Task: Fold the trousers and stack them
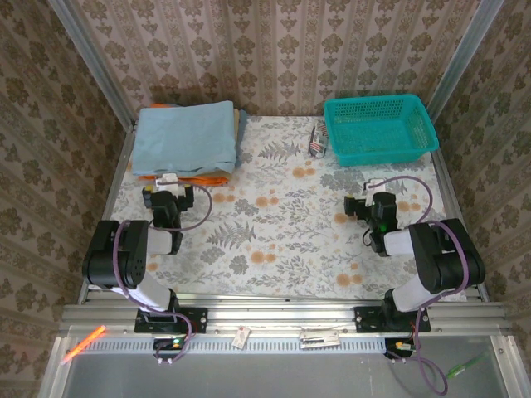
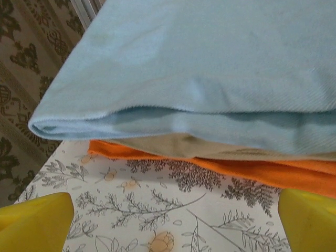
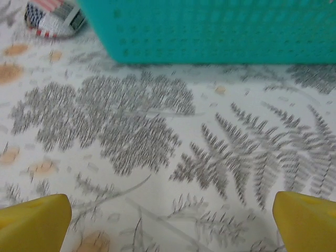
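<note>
The trousers (image 1: 184, 137) lie folded, a pale light-blue block on top of a stack at the table's back left. In the left wrist view the trousers (image 2: 210, 63) rest on a tan folded garment (image 2: 173, 144), which lies on an orange one (image 2: 252, 170). My left gripper (image 1: 168, 191) is held up just in front of that stack, open, with bare tablecloth between its yellow fingertips (image 2: 37, 218). Over on the right side, my right gripper (image 1: 371, 197) is open too, holding nothing, its fingertips (image 3: 34, 218) over the cloth.
A teal mesh basket (image 1: 379, 128) stands at the back right, close ahead of the right gripper (image 3: 170, 223). A small striped item (image 1: 317, 141) lies just left of the basket wall (image 3: 210, 26). Patterned walls enclose the table on three sides.
</note>
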You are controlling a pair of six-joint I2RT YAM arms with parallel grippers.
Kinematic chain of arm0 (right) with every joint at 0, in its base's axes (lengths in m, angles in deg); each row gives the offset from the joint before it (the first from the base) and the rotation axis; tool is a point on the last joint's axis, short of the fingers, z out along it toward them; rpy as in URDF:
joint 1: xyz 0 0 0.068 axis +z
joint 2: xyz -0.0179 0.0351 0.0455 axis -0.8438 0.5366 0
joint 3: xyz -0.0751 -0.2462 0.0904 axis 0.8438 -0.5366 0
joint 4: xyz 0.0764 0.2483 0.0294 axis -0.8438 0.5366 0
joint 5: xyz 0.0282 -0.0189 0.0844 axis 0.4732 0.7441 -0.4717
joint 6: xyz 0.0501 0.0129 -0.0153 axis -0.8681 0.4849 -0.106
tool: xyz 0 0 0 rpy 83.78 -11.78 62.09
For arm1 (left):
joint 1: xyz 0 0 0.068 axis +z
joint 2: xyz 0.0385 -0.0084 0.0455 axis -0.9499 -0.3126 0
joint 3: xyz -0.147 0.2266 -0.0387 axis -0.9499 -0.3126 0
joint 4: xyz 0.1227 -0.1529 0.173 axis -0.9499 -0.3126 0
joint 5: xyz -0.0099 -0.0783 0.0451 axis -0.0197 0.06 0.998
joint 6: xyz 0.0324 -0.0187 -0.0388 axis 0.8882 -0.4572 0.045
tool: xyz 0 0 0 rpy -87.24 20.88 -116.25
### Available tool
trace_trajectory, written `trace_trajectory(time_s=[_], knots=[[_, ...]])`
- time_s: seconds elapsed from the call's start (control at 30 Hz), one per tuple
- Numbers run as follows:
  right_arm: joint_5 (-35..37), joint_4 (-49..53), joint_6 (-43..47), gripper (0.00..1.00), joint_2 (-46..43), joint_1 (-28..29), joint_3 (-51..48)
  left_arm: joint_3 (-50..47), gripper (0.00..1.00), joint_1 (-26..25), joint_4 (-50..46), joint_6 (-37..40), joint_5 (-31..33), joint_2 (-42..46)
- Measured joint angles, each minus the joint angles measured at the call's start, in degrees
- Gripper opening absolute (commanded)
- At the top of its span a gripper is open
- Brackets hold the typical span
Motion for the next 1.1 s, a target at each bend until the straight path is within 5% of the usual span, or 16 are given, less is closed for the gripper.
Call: trace_trajectory(time_s=[1.1], knots=[[-0.1,-0.8,-1.5,1.00,0.0,-1.0,2.4,0.0,1.00,0.0,-2.1,-0.2,-0.4,0.0]])
